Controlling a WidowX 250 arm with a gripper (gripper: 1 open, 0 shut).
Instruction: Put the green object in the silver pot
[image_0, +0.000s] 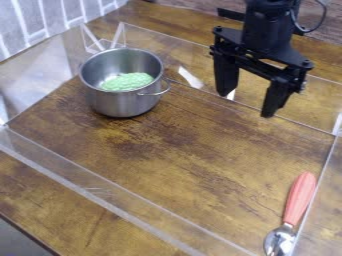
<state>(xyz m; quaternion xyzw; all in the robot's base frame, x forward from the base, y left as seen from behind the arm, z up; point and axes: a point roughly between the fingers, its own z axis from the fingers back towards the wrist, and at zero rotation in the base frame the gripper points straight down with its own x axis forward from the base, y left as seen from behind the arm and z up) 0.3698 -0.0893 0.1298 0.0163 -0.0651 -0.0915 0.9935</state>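
Note:
The silver pot (123, 82) stands on the wooden table at the left, shiny steel with small side handles. The green object (128, 81), a light green speckled lump, lies inside the pot on its bottom. My gripper (250, 95) hangs above the table to the right of the pot, well apart from it. Its two black fingers (225, 75) are spread wide and hold nothing.
A red-handled metal spoon (294, 215) lies at the front right. A clear plastic wall (160, 205) rings the work area. Bare wooden tabletop (187, 150) lies between pot and spoon.

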